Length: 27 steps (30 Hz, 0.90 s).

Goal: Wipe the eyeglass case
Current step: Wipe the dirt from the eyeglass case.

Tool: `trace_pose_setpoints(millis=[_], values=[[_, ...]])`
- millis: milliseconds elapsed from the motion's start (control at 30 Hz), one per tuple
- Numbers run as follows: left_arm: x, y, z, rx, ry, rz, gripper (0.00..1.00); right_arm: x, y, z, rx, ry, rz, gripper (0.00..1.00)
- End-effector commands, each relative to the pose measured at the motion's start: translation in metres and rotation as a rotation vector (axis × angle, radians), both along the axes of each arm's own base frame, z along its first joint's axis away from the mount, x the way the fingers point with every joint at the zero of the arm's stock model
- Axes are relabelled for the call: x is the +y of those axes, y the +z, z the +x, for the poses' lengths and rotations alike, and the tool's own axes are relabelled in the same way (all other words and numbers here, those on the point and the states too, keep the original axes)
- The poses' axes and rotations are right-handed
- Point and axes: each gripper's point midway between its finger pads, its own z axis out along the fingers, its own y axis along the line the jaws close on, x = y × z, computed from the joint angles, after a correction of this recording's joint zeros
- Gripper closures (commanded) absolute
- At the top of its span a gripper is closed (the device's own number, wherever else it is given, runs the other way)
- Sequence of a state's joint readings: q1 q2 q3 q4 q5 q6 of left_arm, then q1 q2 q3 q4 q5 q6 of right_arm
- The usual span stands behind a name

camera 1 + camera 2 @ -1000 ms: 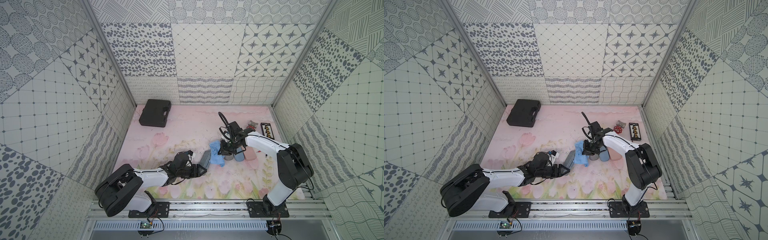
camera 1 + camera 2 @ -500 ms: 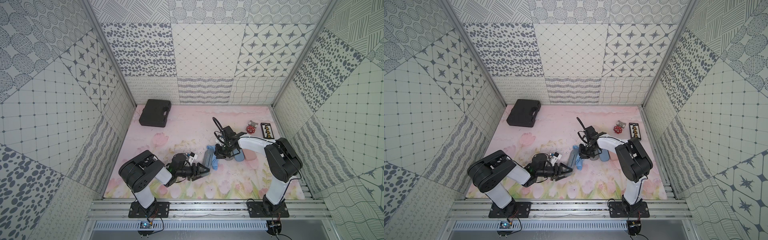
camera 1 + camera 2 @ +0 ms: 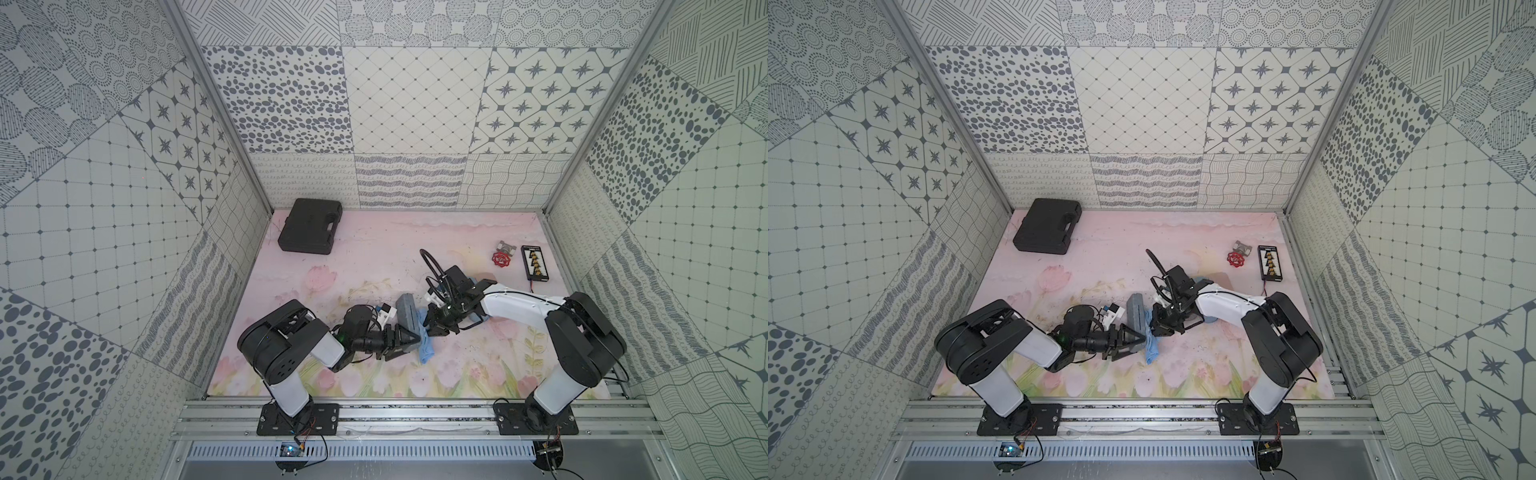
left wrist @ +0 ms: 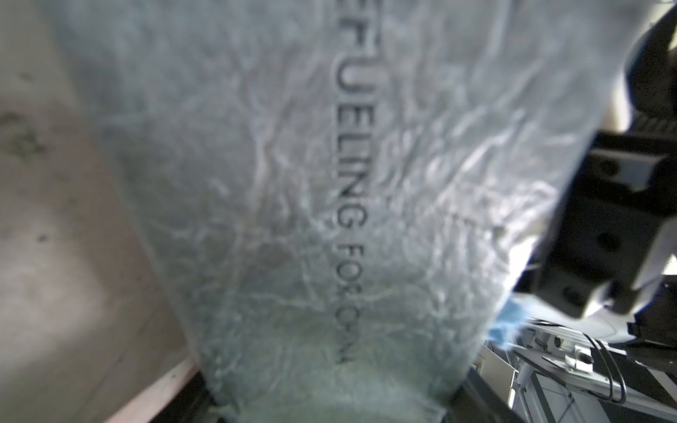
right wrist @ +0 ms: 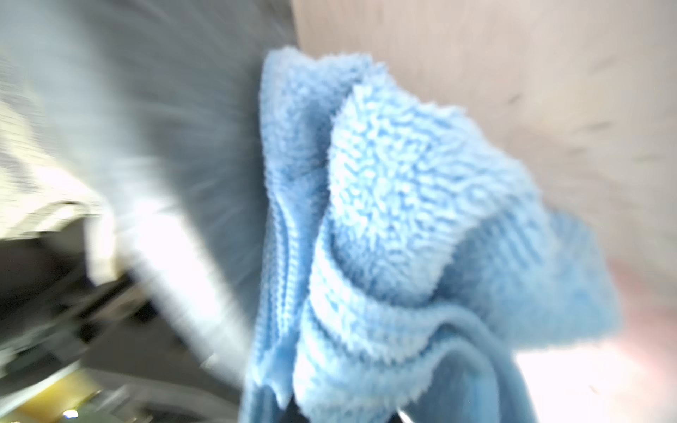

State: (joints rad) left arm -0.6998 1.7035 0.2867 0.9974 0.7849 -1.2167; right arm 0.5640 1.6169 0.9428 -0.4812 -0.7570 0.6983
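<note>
Grey eyeglass case (image 3: 406,314) with embossed lettering, held on edge near the middle of the pink floral surface (image 3: 374,257), its near end gripped by the left end effector (image 3: 400,340); right end effector (image 3: 434,328) clamped tight on a blue microfibre cloth (image 3: 426,353) touching the case's side that faces the right arm
</note>
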Motion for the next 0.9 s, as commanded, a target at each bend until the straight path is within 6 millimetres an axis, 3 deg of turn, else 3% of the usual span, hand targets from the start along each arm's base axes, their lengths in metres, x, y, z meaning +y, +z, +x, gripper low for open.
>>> trace_pose_setpoints(millis=[0, 100, 200, 267, 433, 500, 567, 633, 733, 867], values=[[0.017, -0.037, -0.014, 0.113, 0.012, 0.152, 1.00, 0.009, 0.093, 0.042, -0.216, 0.029, 0.300, 1.00], [0.019, -0.036, -0.015, 0.105, 0.012, 0.161, 1.00, -0.021, 0.052, 0.064, -0.170, -0.066, 0.078, 1.00], [0.022, -0.032, -0.014, 0.079, 0.015, 0.189, 1.00, -0.040, 0.012, 0.058, -0.123, -0.059, -0.151, 1.00], [0.026, -0.030, -0.013, 0.054, 0.016, 0.221, 1.00, -0.045, -0.002, 0.047, -0.095, -0.048, -0.224, 1.00], [0.026, -0.022, -0.008, 0.011, 0.006, 0.249, 1.00, -0.017, -0.022, 0.006, -0.009, 0.024, -0.213, 1.00], [0.020, -0.021, -0.005, 0.018, 0.000, 0.226, 1.00, 0.011, -0.031, -0.014, 0.062, 0.072, -0.116, 1.00], [0.015, -0.019, -0.003, 0.024, -0.002, 0.195, 1.00, 0.042, -0.034, -0.032, 0.145, 0.143, 0.009, 1.00], [0.012, -0.018, -0.003, 0.031, -0.010, 0.182, 1.00, 0.059, -0.036, -0.032, 0.155, 0.150, 0.085, 1.00], [0.015, -0.017, -0.007, 0.031, -0.021, 0.195, 1.00, 0.067, -0.026, -0.002, 0.139, 0.082, 0.208, 1.00], [0.024, -0.019, -0.016, 0.027, -0.043, 0.238, 1.00, 0.069, 0.021, 0.047, 0.029, 0.043, 0.342, 1.00]])
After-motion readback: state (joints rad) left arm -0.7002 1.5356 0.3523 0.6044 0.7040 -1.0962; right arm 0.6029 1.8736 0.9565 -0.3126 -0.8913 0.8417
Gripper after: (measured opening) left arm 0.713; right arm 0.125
